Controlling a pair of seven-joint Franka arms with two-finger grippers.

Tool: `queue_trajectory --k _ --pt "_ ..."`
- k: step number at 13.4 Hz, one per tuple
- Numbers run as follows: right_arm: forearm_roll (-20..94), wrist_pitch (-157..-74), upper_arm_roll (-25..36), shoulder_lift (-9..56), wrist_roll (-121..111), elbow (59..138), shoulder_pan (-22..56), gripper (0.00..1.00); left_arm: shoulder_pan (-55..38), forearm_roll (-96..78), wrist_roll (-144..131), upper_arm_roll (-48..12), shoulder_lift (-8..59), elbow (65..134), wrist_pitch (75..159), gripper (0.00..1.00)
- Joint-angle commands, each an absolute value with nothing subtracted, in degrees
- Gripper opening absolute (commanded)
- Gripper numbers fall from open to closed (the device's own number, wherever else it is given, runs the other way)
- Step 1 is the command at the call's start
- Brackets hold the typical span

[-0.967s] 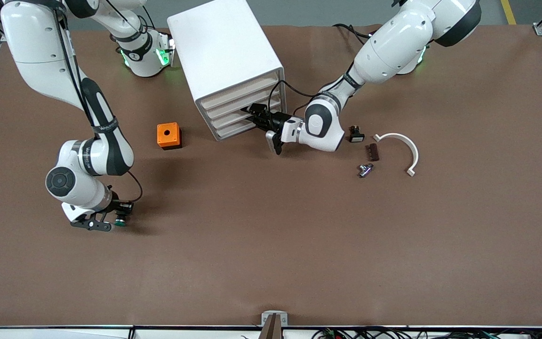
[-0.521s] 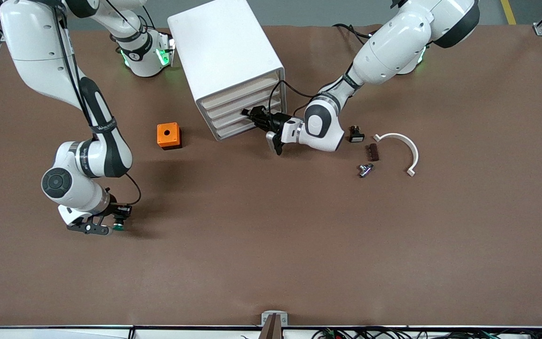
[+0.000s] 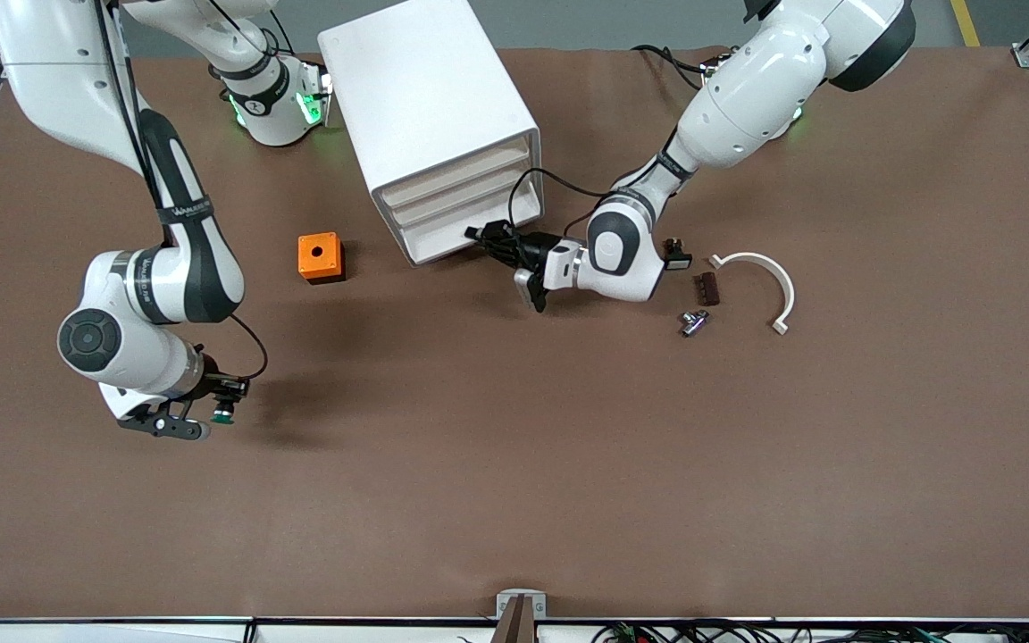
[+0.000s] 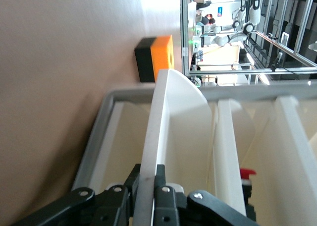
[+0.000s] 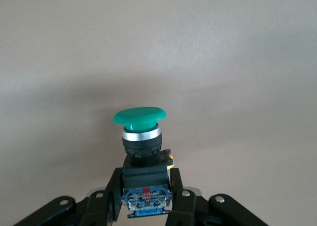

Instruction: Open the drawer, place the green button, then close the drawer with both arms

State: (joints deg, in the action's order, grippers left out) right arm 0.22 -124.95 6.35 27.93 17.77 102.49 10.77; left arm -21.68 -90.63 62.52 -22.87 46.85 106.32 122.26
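Observation:
The white cabinet (image 3: 425,98) stands at the back of the table. Its lowest drawer (image 3: 439,242) is pulled out a little. My left gripper (image 3: 489,239) is shut on that drawer's off-white front; in the left wrist view the front panel (image 4: 171,117) runs between the fingers of my left gripper (image 4: 147,179). My right gripper (image 3: 215,413) is shut on the button (image 3: 225,413) and holds it well above the table near the right arm's end. In the right wrist view the green cap and dark body of the button (image 5: 140,118) stick out of my right gripper (image 5: 146,191).
An orange cube with a hole (image 3: 319,257) sits beside the cabinet; it also shows in the left wrist view (image 4: 156,57). Near the left arm lie a small black part (image 3: 676,255), a brown piece (image 3: 706,288), a metal part (image 3: 693,322) and a white curved piece (image 3: 769,277).
My left gripper has moved away from the cabinet, drawing the drawer front out with it. My right gripper has lifted clearly with the button and shifted toward the right arm's end.

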Motion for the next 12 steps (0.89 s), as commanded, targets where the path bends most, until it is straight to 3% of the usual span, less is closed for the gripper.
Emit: queue_trajectory --k 1,7,10,11,12 --pt "0.2 -119.6 6.4 23.5 27.2 103.2 14.9 0.15 -20.5 -86.9 56.3 -21.4 47.3 102.8 123.6 0.00" --pt "0.3 -111.7 6.2 20.0 54.5 101.2 27.4 0.15 -14.1 -76.8 48.9 -21.4 47.5 98.3 123.0 0.00" --pt "4.7 -111.6 6.2 20.4 67.3 99.7 33.6 0.15 -13.6 -74.9 46.1 -21.4 47.9 96.9 123.0 0.00" --pt "7.3 -111.5 6.2 20.4 70.2 99.2 35.2 0.15 -13.6 -74.9 45.1 -21.1 47.8 96.9 123.0 0.15" --pt "8.2 -111.7 6.2 20.5 72.8 99.1 36.5 0.15 -14.1 -74.8 44.3 -21.0 47.8 96.9 123.0 0.46"
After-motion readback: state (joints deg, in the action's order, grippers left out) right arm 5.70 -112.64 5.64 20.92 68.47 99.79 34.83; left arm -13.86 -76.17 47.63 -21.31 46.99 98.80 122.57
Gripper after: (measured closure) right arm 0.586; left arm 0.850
